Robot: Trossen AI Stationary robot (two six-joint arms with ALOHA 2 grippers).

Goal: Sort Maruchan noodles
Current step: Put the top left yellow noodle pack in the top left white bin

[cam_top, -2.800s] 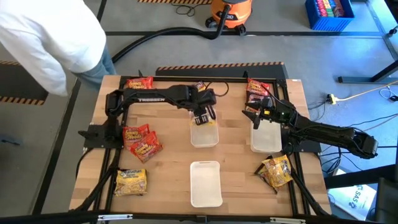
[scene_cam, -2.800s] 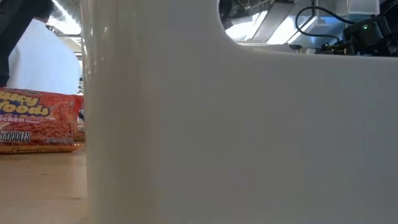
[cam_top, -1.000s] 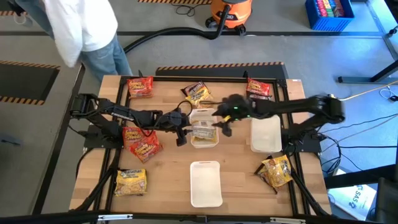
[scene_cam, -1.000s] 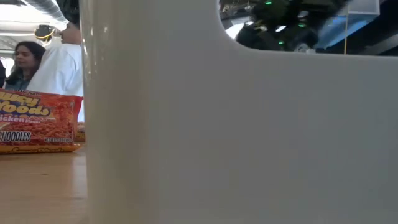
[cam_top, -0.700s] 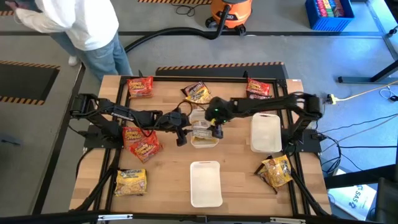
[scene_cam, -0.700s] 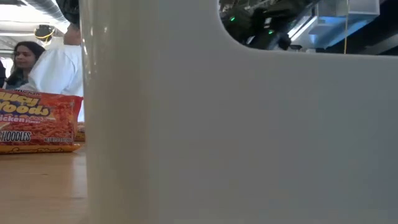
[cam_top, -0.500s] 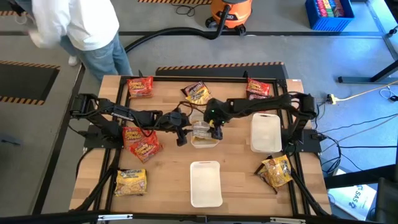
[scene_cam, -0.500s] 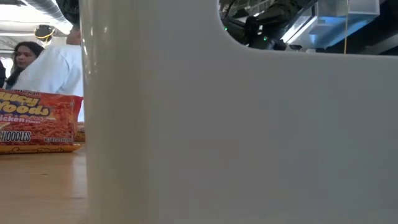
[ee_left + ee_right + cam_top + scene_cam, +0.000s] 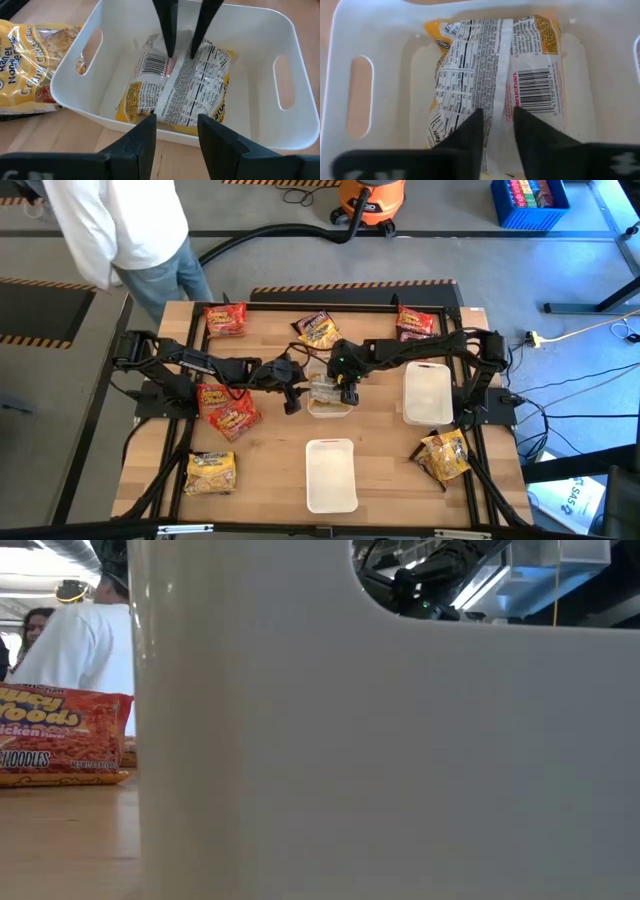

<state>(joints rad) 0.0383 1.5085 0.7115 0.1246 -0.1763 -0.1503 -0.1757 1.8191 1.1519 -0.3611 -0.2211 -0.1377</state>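
A yellow Maruchan packet (image 9: 170, 95) lies label-side down on the floor of the white centre tray (image 9: 80, 75), also in the high view (image 9: 322, 391). My right gripper (image 9: 181, 52) reaches down into the tray and is closing on the packet (image 9: 470, 65). My left gripper (image 9: 175, 125) is open with nothing between its fingers, just outside the tray's left wall (image 9: 309, 406). Loose on the table are red packets (image 9: 228, 406), a yellow one (image 9: 211, 472) and several more. My right gripper is closing on the packet's raised back seam (image 9: 498, 107), near the middle of its length, with its two fingers (image 9: 166, 30). The fingers slant steeply down from the table's right side, one on each side of the seam. The packet lies flat on the tray floor.
Two more white trays stand at the right (image 9: 427, 393) and near the front edge (image 9: 331, 475). Packets also lie at the far left (image 9: 225, 318), far middle (image 9: 318, 328), far right (image 9: 415, 323) and near right (image 9: 443, 455). A person (image 9: 120, 220) stands beyond the far left corner.
My right gripper has gone toward the table's left and down into the centre tray, tipping more steeply downward, and now stands on the yellow packet. The tray has stayed in place.
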